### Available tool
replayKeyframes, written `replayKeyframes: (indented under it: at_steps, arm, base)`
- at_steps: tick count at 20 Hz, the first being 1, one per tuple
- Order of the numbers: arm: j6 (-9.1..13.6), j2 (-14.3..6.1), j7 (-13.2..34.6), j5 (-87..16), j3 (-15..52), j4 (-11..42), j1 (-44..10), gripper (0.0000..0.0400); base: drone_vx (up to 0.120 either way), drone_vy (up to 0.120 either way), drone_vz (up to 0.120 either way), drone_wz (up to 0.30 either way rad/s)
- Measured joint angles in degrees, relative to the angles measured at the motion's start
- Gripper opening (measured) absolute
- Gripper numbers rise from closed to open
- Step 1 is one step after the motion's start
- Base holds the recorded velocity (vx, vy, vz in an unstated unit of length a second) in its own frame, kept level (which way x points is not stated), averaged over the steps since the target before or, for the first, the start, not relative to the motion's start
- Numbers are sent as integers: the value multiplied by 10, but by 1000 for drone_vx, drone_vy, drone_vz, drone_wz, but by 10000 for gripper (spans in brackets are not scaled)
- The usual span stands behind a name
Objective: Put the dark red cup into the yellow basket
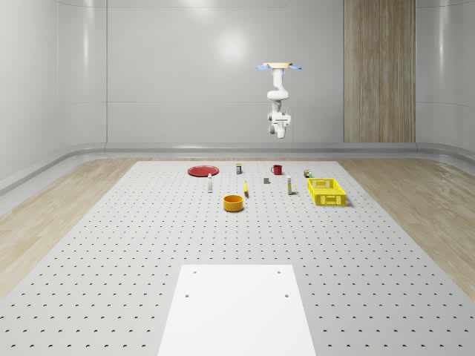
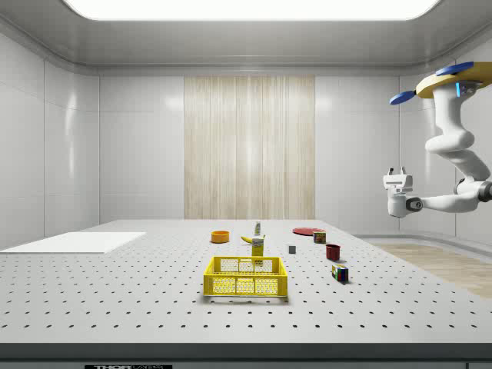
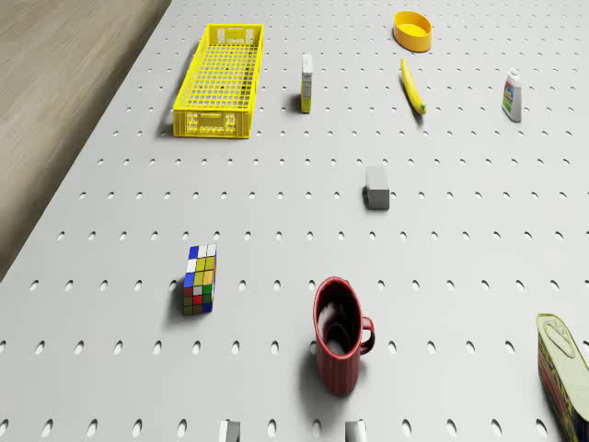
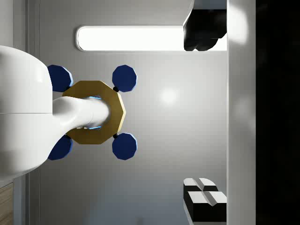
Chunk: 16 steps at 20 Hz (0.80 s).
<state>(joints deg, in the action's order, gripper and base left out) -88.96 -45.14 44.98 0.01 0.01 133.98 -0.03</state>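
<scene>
Dark red ribbed cup (image 3: 340, 343) sits upright on our perforated grey table (image 1: 111, 245), well apart from the yellow mesh basket (image 3: 220, 78). We hover high above; gripper (image 2: 397, 172) points upward, can't tell its state.

1. My drone body (image 2: 461, 77) is cut by the side view's right edge.
2. In the drone view, the tin (image 3: 564, 373) runs off the edge.
3. The small items near the dark red cup (image 1: 277, 170) are large enough to identify in the drone view.
</scene>
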Motion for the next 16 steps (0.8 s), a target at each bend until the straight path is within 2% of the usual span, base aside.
replayKeyframes:
  at_steps: [3,8,12,16]
  arm:
    - [31,4,-1,0,0,-36,-1,400]
    - [71,23,-1,1,1,-97,-2,400]
    - [93,37,-1,1,1,-135,-3,400]
    - [104,45,-1,1,2,-156,-3,400]
  base:
    - [0,0,0,0]
    - [0,0,0,0]
    - [0,0,0,0]
    - [0,0,0,0]
